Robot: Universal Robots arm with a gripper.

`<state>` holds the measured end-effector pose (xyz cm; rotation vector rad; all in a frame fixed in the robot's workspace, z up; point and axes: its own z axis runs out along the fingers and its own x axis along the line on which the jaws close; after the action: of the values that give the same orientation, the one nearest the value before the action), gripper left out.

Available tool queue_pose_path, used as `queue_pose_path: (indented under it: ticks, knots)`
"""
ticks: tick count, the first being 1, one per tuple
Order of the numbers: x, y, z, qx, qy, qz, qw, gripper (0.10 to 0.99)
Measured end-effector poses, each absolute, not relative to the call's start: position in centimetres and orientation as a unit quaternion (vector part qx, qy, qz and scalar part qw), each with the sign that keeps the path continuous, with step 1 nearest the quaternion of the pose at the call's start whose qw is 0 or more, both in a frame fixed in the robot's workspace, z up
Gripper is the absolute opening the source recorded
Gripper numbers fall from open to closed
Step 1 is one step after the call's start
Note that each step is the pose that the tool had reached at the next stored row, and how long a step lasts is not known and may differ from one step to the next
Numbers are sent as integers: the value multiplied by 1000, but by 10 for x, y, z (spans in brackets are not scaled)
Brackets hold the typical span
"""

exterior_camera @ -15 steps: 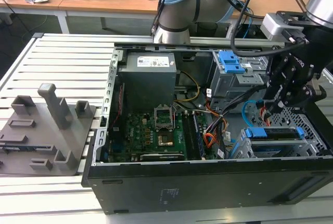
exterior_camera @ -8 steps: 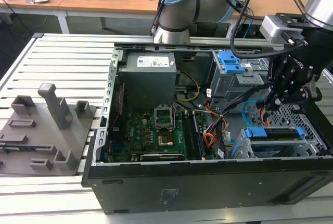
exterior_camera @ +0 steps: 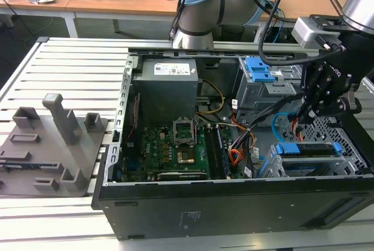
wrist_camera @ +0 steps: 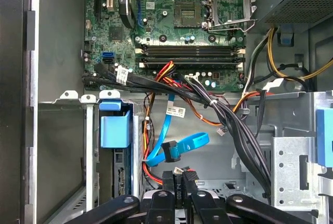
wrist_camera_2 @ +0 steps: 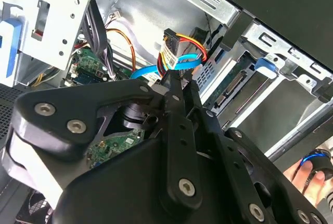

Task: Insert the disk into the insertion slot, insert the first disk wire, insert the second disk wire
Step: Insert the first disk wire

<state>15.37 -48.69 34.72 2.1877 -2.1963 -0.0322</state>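
- The gripper hangs in the narrow gap between the drive cages, near the computer case corner on the exterior view's right
- Its black fingers are pressed together on the first disk wire, and the dark plug stands clear above the tips
- The disk, framed in blue plastic, sits inside the insertion slot
- The second disk wire, a flat glossy light-blue ribbon, loops just beside the fingers with its plug hanging free
- The second wrist view shows the disk's connector edge facing the gap
- The exterior view shows perforated grey sheet metal close behind
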Motion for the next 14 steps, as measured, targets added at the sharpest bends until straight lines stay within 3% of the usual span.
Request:
queue_pose_path:
  ticks: [14]
  knots:
    - [154,-489,354,705,-708,-10,22,200]
